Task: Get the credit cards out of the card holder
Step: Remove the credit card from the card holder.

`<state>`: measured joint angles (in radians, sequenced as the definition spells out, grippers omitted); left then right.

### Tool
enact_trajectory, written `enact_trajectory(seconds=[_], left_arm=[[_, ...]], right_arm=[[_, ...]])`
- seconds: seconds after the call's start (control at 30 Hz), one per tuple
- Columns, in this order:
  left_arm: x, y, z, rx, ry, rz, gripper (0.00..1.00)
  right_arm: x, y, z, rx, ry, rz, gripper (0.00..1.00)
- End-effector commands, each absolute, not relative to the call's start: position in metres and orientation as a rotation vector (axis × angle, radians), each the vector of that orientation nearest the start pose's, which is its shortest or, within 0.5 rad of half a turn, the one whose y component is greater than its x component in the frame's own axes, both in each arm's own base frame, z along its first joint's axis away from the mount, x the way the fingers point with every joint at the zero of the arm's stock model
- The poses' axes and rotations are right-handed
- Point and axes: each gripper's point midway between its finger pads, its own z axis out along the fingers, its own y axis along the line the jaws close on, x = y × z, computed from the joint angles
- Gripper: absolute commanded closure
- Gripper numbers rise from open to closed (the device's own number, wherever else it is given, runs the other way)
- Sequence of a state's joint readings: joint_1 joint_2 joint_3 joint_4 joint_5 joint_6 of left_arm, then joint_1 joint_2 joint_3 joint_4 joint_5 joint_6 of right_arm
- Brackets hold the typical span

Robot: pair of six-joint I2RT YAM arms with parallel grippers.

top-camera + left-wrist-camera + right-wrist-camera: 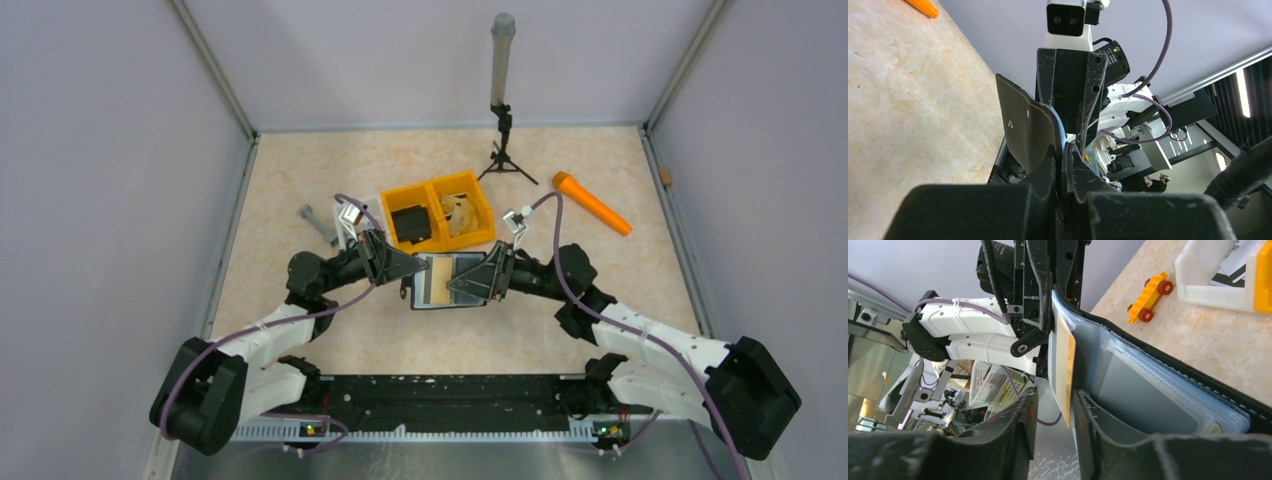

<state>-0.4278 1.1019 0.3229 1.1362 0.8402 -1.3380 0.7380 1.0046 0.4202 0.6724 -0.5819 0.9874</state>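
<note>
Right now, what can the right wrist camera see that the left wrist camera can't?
Only the right wrist camera: the pale blue inside of the card holder, an orange-tan card poking out between the open fingers of the right gripper, and a yellow toy car.

Only the left wrist camera: the holder's black outside, pinched in the shut left gripper, and an orange thing at the picture's top edge.

Both: the card holder held up off the beige table.

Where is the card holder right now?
Top view, table centre: the card holder hangs open between the left jaws and right jaws, on the near side of the orange bin.
</note>
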Motion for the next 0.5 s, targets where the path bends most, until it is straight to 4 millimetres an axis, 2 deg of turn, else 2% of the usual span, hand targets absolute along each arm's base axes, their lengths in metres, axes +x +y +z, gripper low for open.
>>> enact_trajectory(seconds=[0.0, 0.07, 0.27, 0.33, 0.47], left_arm=[[0.177, -0.255, 0.287, 0.239, 1.538, -1.940, 1.00], [0.177, -0.255, 0.287, 0.238, 1.536, -1.941, 1.00], [0.175, -0.254, 0.290, 0.241, 1.528, -1.951, 1.00], [0.175, -0.254, 0.290, 0.243, 1.527, -1.954, 1.00], [0.175, -0.253, 0.290, 0.245, 1.522, -1.945, 1.00]], right_arm=[[0.148, 0.311, 0.279, -0.410, 1.622, 1.773, 0.71], [0.149, 0.309, 0.280, -0.396, 1.614, 1.768, 0.79], [0.150, 0.306, 0.288, -0.368, 1.560, 1.786, 0.93], [0.151, 0.306, 0.289, -0.356, 1.562, 1.783, 1.00], [0.155, 0.303, 0.285, -0.319, 1.582, 1.757, 1.00]])
